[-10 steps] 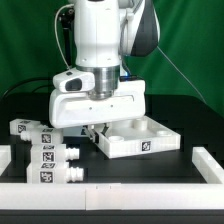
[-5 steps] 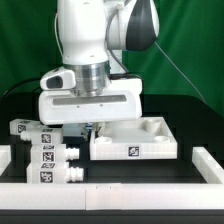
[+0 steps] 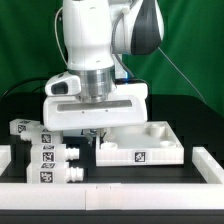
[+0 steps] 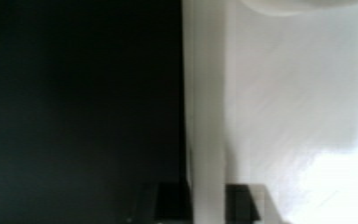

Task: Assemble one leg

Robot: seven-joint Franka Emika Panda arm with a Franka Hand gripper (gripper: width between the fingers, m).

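Note:
Four legs lie at the exterior view's left: stubby white posts with square tags, two at the back (image 3: pixel 20 128) and two at the front (image 3: pixel 52 175). None is held. The wide flat white panel (image 3: pixel 150 150) with round corner sockets lies on the black table. My gripper (image 3: pixel 100 134) hangs low at its left edge, its fingertips mostly hidden under the hand. In the wrist view my gripper (image 4: pixel 211 203) has a dark finger (image 4: pixel 178 202) on each side of the panel's upright white wall (image 4: pixel 208 110), shut on it.
A low white border runs along the table's front (image 3: pixel 120 189), with raised ends at the left (image 3: pixel 5 155) and right (image 3: pixel 211 160). A green curtain hangs behind.
The hand swung to the exterior view's left, then back right. The panel moved with it and now lies squarer, a little further right. The legs have not moved.

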